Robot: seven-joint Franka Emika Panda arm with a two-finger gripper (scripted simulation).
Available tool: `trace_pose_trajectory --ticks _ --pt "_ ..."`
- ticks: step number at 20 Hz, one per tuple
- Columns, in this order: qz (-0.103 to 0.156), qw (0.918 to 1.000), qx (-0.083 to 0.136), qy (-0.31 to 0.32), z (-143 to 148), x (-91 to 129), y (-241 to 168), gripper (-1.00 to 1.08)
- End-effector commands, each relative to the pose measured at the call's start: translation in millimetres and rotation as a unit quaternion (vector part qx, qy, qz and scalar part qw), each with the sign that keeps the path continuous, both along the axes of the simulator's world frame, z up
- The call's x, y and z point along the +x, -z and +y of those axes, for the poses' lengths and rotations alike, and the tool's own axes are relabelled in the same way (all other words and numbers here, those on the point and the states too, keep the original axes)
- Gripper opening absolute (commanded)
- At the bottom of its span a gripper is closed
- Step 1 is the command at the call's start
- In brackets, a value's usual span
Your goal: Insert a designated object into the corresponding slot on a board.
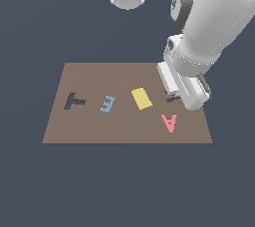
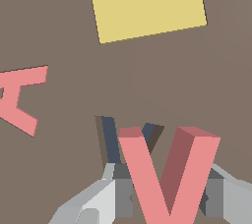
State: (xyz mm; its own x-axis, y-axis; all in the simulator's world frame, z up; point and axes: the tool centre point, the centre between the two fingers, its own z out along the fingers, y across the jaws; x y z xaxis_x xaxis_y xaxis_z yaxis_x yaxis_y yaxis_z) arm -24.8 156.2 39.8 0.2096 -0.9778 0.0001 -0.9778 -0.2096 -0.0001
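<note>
on the flat brown rectangular board (image 1: 89, 126), going from the exterior view's left, sit a dark t-shaped recess (image 1: 74, 101), a small blue letter e (image 1: 107, 104), a yellow rectangular tile (image 1: 142, 98) and a pink-red letter a (image 1: 170, 122). the tool (image 2: 167, 203) is clamped on the flat pink-red letter v (image 2: 165, 174), held just over the dark v-shaped recess (image 2: 110, 139), near the board's right edge.
</note>
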Motion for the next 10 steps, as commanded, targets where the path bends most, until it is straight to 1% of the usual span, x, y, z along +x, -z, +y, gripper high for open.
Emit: trace_pose_trajectory --ticks 1,6,10 --pt "0.000 0.9997 0.000 0.026 2 7 0 -1.00" --pt "0.000 0.9981 0.000 0.061 3 16 0 -1.00" --pt "0.000 0.9970 0.000 0.077 3 20 -1 -1.00"
